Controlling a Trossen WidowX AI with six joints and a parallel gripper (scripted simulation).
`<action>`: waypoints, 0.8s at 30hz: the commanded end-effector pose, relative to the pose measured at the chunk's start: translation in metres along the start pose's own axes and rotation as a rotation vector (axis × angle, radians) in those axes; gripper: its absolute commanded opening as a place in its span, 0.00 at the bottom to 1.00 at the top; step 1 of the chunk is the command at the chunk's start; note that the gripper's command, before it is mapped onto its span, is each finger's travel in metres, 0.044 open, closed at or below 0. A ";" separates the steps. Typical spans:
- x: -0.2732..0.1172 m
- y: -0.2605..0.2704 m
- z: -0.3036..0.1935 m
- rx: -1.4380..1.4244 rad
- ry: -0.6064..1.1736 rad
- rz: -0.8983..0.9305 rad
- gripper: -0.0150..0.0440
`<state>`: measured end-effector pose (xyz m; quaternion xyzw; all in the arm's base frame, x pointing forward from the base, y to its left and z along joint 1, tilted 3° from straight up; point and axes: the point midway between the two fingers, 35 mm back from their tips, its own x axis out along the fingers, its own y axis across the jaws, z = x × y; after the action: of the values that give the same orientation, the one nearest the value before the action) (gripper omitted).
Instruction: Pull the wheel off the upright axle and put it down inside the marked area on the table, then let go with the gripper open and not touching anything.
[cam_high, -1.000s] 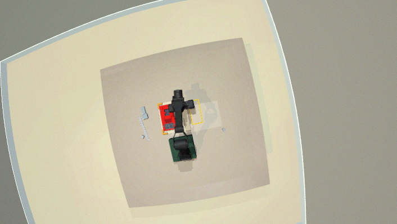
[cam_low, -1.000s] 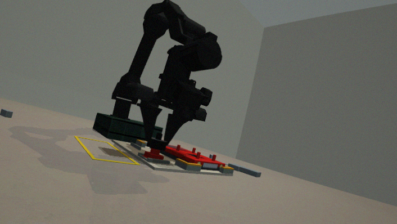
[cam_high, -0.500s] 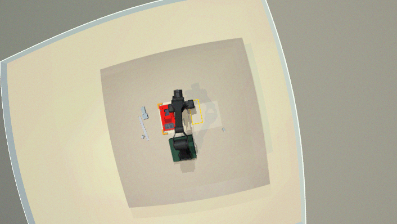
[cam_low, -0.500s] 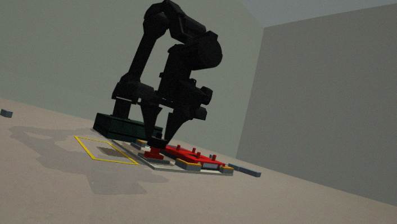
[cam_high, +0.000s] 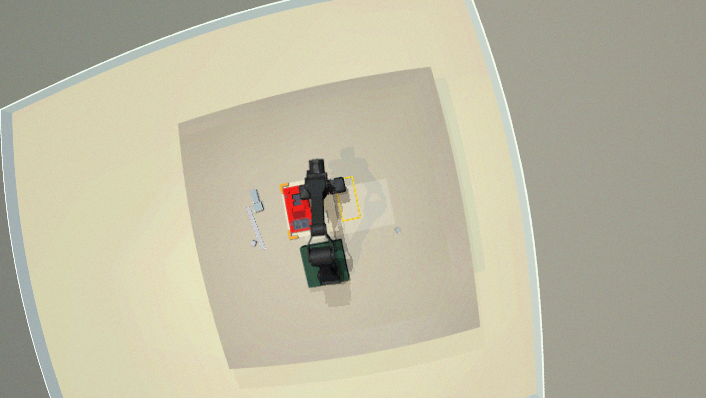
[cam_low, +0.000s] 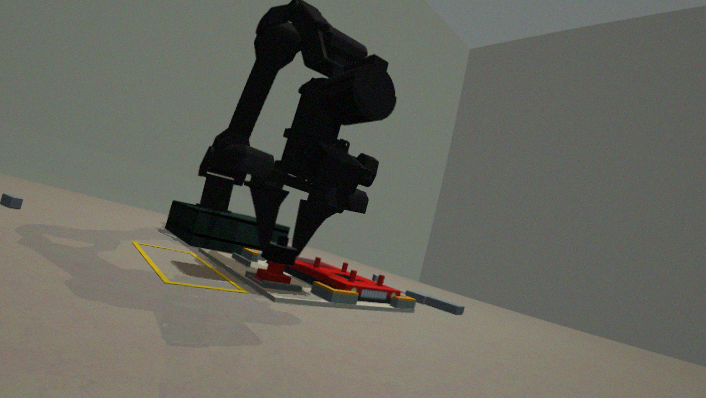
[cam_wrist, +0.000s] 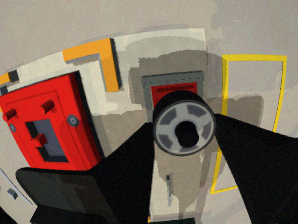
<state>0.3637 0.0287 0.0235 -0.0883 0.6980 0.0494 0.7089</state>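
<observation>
The black wheel (cam_low: 278, 254) (cam_wrist: 187, 117) with a grey spoked face sits around the upright axle, just above its red base (cam_low: 273, 275) (cam_wrist: 174, 89). The dark axle tip (cam_low: 283, 241) (cam_wrist: 188, 136) shows at the wheel's centre. My gripper (cam_low: 283, 249) (cam_wrist: 182, 124) is shut on the wheel, with one finger on each side of its rim. The marked area, a yellow outline (cam_high: 356, 197) (cam_low: 150, 263) (cam_wrist: 255, 58), lies flat on the table beside the board; no object lies in it. In the top view the arm hides the wheel and the fingertips.
A pale board (cam_low: 300, 301) (cam_wrist: 192, 42) carries the axle base, orange corner brackets (cam_low: 336, 289) (cam_wrist: 111, 65) and a red panel (cam_high: 299, 212) (cam_wrist: 82, 135) with upright pegs, close beside the wheel. Small grey blocks (cam_high: 257, 206) (cam_high: 397, 230) and a thin grey bar (cam_high: 256, 228) lie farther out.
</observation>
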 end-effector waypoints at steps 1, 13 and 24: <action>-0.009 0.000 0.001 0.000 -0.010 0.000 0.25; -0.013 0.000 0.001 0.000 -0.010 0.001 0.25; -0.016 0.000 0.001 -0.001 -0.011 0.001 0.25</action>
<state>0.3630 0.0292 0.0322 -0.0887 0.6989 0.0500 0.7079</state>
